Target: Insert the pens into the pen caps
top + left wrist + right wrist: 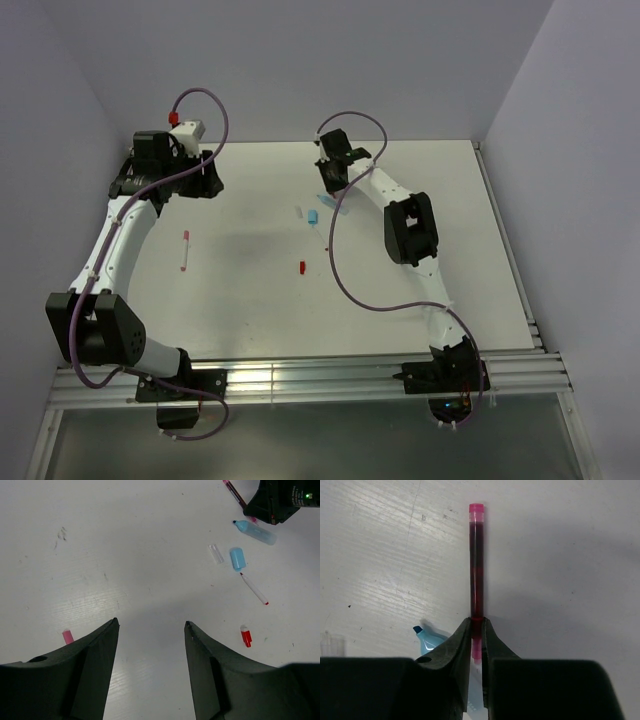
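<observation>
- The right arm (pixel 410 230) extended from the near edge of the table (pixel 450 180) toward the middle of its far edge, with the wrist bent down.
- The right gripper (pixel 476 625) was pinched narrow on one end of a dark red pen (pixel 476 565), which pointed straight out from the fingertips.
- A light blue pen (pixel 427 639) lay just beside that gripper.
- The left arm (pixel 110 250) bent at the near-left corner and stretched to the far-left corner.
- The left gripper (pixel 151 623) hung wide apart, holding nothing.
- A blue cap (pixel 237 558), clear cap (pixel 216 553), thin white pen (pixel 254 588) and red cap (pixel 246 636) lay mid-table.
- A pen with red ends (pixel 185 250) lay nearer the left edge.
</observation>
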`<state>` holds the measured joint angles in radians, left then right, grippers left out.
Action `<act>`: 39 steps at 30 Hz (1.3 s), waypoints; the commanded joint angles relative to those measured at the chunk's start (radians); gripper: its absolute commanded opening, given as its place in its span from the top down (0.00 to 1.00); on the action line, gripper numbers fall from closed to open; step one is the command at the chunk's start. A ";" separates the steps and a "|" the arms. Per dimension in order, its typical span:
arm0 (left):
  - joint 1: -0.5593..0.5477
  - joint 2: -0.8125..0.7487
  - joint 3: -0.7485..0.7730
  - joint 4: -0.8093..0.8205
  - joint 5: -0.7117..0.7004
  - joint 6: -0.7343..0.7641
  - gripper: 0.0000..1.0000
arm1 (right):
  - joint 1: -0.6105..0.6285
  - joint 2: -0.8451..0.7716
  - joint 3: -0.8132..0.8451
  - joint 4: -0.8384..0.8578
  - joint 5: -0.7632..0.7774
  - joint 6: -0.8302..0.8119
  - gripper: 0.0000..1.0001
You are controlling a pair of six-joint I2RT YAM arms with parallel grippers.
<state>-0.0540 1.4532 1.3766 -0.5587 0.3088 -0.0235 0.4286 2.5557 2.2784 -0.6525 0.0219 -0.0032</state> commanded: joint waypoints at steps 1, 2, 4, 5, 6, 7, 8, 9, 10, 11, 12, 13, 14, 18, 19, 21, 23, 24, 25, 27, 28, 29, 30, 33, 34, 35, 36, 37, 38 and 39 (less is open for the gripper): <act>-0.001 -0.008 0.041 0.028 -0.005 0.008 0.39 | 0.013 -0.017 -0.005 -0.055 -0.056 -0.037 0.96; -0.001 -0.010 0.041 0.036 -0.014 0.013 0.38 | 0.012 -0.026 -0.005 -0.052 -0.040 -0.044 0.99; 0.002 -0.005 0.053 0.054 -0.017 0.013 0.32 | 0.009 -0.060 -0.003 -0.052 -0.033 -0.061 1.00; 0.003 -0.002 0.056 0.060 -0.007 0.013 0.32 | -0.004 -0.075 -0.005 -0.046 -0.037 -0.057 1.00; 0.011 0.002 0.056 0.080 0.010 0.051 0.31 | -0.010 -0.109 -0.007 -0.042 -0.059 -0.054 1.00; 0.016 0.006 0.053 0.094 0.042 0.047 0.30 | -0.020 -0.130 -0.023 -0.035 -0.085 -0.046 1.00; 0.020 0.007 0.049 0.112 0.067 0.039 0.30 | -0.034 -0.155 -0.042 0.000 -0.109 -0.031 1.00; 0.026 0.010 0.036 0.131 0.099 0.031 0.29 | -0.062 -0.210 -0.059 0.020 -0.166 -0.005 1.00; 0.045 0.009 0.027 0.181 0.169 -0.010 0.28 | -0.076 -0.238 -0.089 0.039 -0.206 0.002 1.00; 0.052 0.006 0.013 0.209 0.191 -0.024 0.28 | -0.088 -0.262 -0.100 0.063 -0.235 0.032 1.00; 0.052 0.003 -0.013 0.235 0.209 -0.032 0.28 | -0.108 -0.305 -0.103 0.065 -0.261 0.034 1.00; 0.052 -0.010 -0.025 0.290 0.228 -0.027 0.28 | -0.114 -0.328 -0.118 0.065 -0.325 0.032 1.00; 0.052 -0.019 -0.042 0.316 0.237 -0.024 0.29 | -0.120 -0.356 -0.137 0.071 -0.345 0.037 1.00; 0.052 -0.069 -0.119 0.408 0.285 0.086 0.30 | -0.128 -0.535 -0.266 0.090 -0.470 0.051 1.00; 0.052 -0.098 -0.129 0.413 0.305 0.127 0.30 | -0.128 -0.567 -0.319 0.090 -0.494 0.055 1.00; 0.052 -0.172 -0.197 0.463 0.372 0.262 0.30 | -0.128 -0.659 -0.379 0.093 -0.586 0.071 1.00; 0.052 -0.229 -0.253 0.497 0.441 0.368 0.30 | -0.128 -0.718 -0.466 0.091 -0.710 0.100 1.00; 0.052 -0.284 -0.289 0.476 0.522 0.493 0.29 | -0.128 -0.774 -0.499 0.093 -0.762 0.107 1.00; 0.049 -0.309 -0.298 0.444 0.538 0.564 0.29 | -0.128 -0.805 -0.570 0.094 -0.801 0.114 1.00; -0.033 -0.365 -0.312 0.337 0.495 0.774 0.30 | -0.119 -0.914 -0.666 0.143 -0.847 0.155 1.00; -0.065 -0.384 -0.320 0.327 0.474 0.825 0.31 | -0.113 -0.949 -0.745 0.160 -0.849 0.166 1.00; -0.099 -0.404 -0.335 0.332 0.452 0.865 0.33 | -0.094 -0.977 -0.781 0.181 -0.859 0.183 1.00; -0.156 -0.447 -0.371 0.348 0.440 0.957 0.35 | -0.085 -1.029 -0.810 0.189 -0.894 0.190 1.00; -0.225 -0.523 -0.480 0.385 0.441 1.199 0.38 | -0.053 -1.119 -0.914 0.232 -0.916 0.224 1.00; -0.275 -0.568 -0.508 0.407 0.438 1.258 0.40 | -0.045 -1.138 -0.962 0.244 -0.918 0.235 1.00; -0.309 -0.583 -0.545 0.401 0.422 1.318 0.42 | -0.038 -1.157 -0.983 0.266 -0.913 0.256 1.00; -0.387 -0.599 -0.554 0.381 0.402 1.443 0.46 | -0.028 -1.184 -1.003 0.280 -0.909 0.267 1.00; -0.429 -0.600 -0.562 0.346 0.380 1.499 0.46 | -0.024 -1.195 -1.037 0.292 -0.898 0.279 1.00; -0.473 -0.597 -0.570 0.327 0.319 1.548 0.46 | -0.021 -1.207 -1.050 0.315 -0.902 0.304 1.00; -0.551 -0.584 -0.573 0.319 0.288 1.618 0.47 | -0.018 -1.207 -1.059 0.323 -0.909 0.316 1.00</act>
<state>-0.4751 0.8612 0.8200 -0.2089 0.6861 1.2495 0.4023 1.3987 1.2400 -0.4431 -0.8539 0.2455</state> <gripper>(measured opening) 0.537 0.145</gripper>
